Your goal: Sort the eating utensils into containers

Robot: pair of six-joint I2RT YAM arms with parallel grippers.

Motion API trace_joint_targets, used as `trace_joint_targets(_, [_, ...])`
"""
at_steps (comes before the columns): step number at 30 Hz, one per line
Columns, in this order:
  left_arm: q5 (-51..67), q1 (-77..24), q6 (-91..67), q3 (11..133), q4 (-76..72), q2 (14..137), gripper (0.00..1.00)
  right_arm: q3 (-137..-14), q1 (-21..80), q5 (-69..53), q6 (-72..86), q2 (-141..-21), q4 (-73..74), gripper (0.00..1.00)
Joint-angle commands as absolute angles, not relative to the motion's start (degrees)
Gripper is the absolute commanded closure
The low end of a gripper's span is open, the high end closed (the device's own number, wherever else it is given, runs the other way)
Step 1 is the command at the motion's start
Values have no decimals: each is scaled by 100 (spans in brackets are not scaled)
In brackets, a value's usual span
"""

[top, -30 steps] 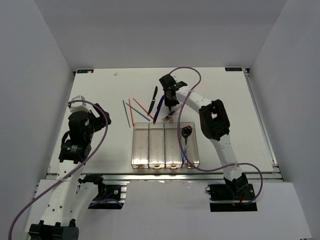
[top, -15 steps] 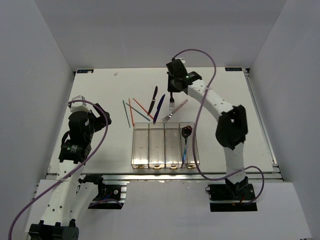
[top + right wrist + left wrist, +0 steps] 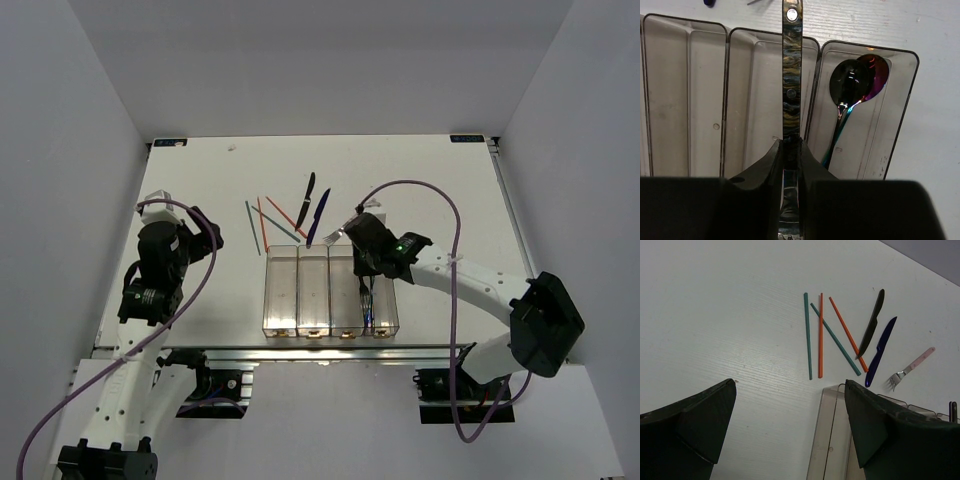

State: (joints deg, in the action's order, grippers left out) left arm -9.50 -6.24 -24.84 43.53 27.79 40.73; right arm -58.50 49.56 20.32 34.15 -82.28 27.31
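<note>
Where the right gripper fills the bottom centre of the right wrist view, its jaws are clenched on an iridescent-handled utensil. The utensil's working end is visible between and below the fingers. Its handle runs straight up the frame across the containers, over the bin just left of the rightmost; whether it is inside or above that bin I cannot tell. In the rightmost bin lie a dark spoon and a red-bowled spoon, bowls overlapping toward the top. At the bottom of the left wrist view, the left gripper is released wide, grasping nothing. Above it on the table, green chopsticks and orange chopsticks cross. Right of them lie a black knife, a dark-blue knife and a fork.
</note>
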Motion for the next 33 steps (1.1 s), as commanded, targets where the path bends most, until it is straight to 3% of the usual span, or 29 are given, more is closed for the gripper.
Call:
trace_joint_targets(1, [-852,-650,-2417,4307,2689,4096,2,-5959,4983,2303,3735,-7910,2329,100])
trace_joint_targets(13, [-853,-650,-2417,4307,2698,4140,2,-6012,5370,2434,3867,-8297,2233,98])
trace_joint_targets(16, [-853,-650,-2408,4298,2698,4122,2,-6021,5379,2522,3797,-8411,2285,89])
trace_joint_targets(20, [-853,-650,-2408,4307,2698,4096,2,-5959,5440,2400,3797,-8367,2198,57])
trace_joint_targets(24, [-853,-650,-2408,4298,2698,4096,2,-5976,5467,2216,3744,-8218,2057,44])
trace_joint_targets(29, [-853,-650,-2408,4298,2698,4087,2,-6553,5301,2460,3673,-8261,2170,14])
trace_joint_targets(33, [-879,-650,-2417,4298,2698,4096,2,-7618,4695,2425,3665,-9059,2810,11])
